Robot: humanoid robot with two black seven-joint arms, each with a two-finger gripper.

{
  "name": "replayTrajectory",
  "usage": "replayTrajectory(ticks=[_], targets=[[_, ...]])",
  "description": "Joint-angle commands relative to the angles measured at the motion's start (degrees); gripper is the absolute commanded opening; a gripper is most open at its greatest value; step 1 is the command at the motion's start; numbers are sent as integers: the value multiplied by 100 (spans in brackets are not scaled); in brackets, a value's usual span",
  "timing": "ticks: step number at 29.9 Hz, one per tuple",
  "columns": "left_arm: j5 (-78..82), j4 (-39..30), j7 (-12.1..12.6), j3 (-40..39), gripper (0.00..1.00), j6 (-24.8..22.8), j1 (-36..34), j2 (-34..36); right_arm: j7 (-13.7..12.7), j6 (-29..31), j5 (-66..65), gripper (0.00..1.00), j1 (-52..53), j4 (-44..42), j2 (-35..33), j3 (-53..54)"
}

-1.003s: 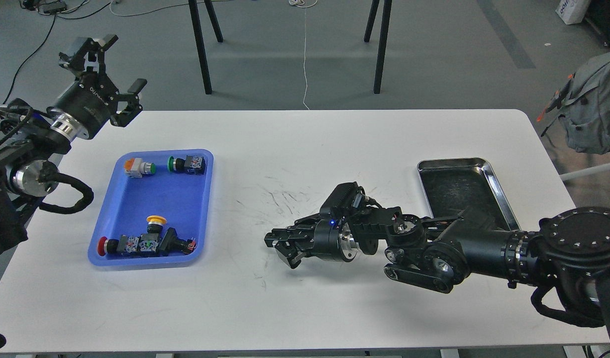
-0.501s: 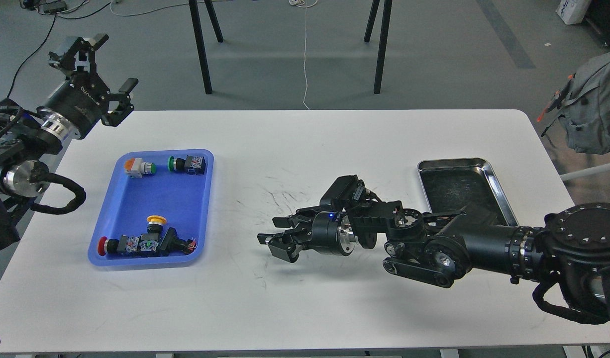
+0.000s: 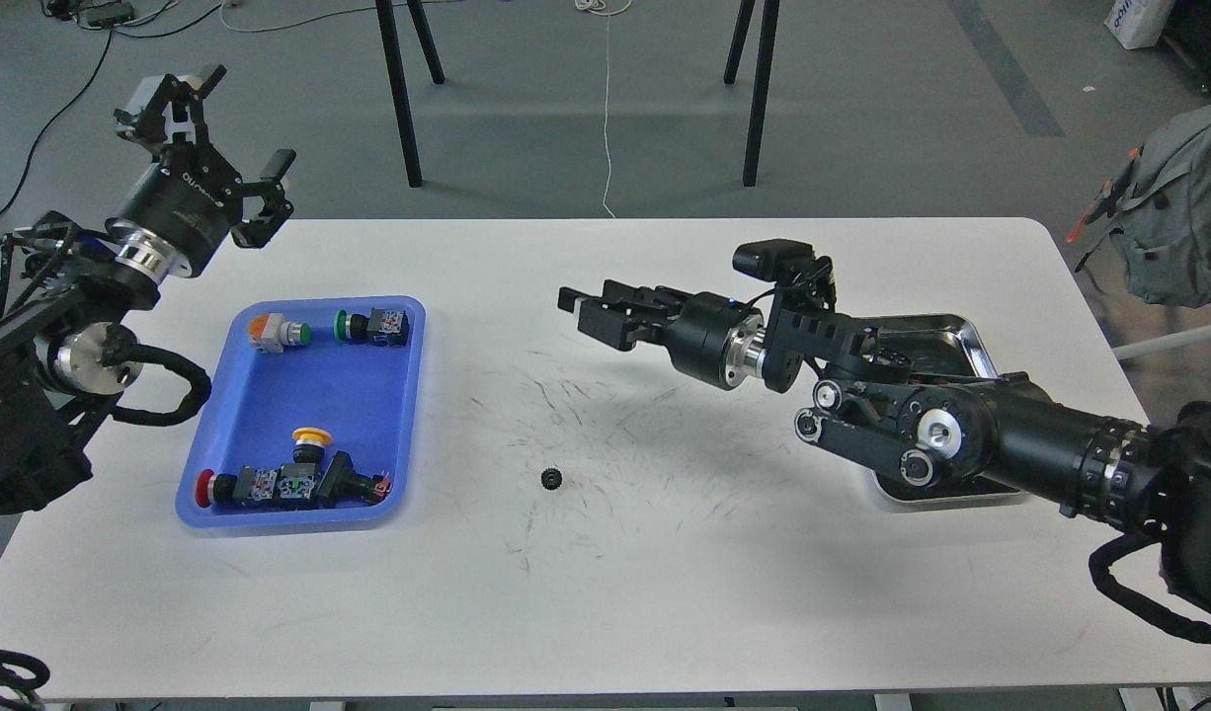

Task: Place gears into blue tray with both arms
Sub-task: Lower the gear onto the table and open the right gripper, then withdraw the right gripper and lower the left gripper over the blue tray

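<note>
One gear (image 3: pixel 551 479) lies flat on the white table (image 3: pixel 665 592), between the blue tray (image 3: pixel 314 400) and the silver tray (image 3: pixel 946 331), nearer the blue one. It is a tiny black toothed disc with a centre hole; being round, it has no long axis to line up with.

My right gripper (image 3: pixel 594 312) hangs above the table, pointing toward 9 o'clock. Its fingers look close together and I see nothing between them, but I cannot tell for sure how far open it is. The gear sits at about 7 o'clock from it, well apart.

My left gripper (image 3: pixel 215 128) is raised beyond the table's far-left corner, fingers spread, empty. The gear lies at roughly 4 o'clock from it, much farther off, so I judge the right arm nearer.

The blue tray is smooth plastic with a raised rim and holds only push-button switches (image 3: pixel 289 484).
</note>
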Motion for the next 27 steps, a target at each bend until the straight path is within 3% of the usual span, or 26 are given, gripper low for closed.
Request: replayTrajectory(ticks=[1, 10, 15, 23, 27], targets=[[13, -5, 0, 10, 100, 0, 12, -184, -16, -10, 566, 71, -14, -64, -291, 504], [40, -285, 0, 238, 100, 0, 179, -62, 19, 17, 1596, 73, -111, -732, -511, 1051], [293, -1558, 0, 869, 100, 144, 320, 623, 19, -10, 1596, 73, -251, -706, -590, 1173], [1699, -2825, 0, 1442, 100, 593, 258, 1520, 28, -10, 1596, 74, -410, -715, -590, 1270], [2560, -4046, 0, 1846, 100, 1233, 241, 2248, 28, -19, 1596, 74, -445, -706, -590, 1279]])
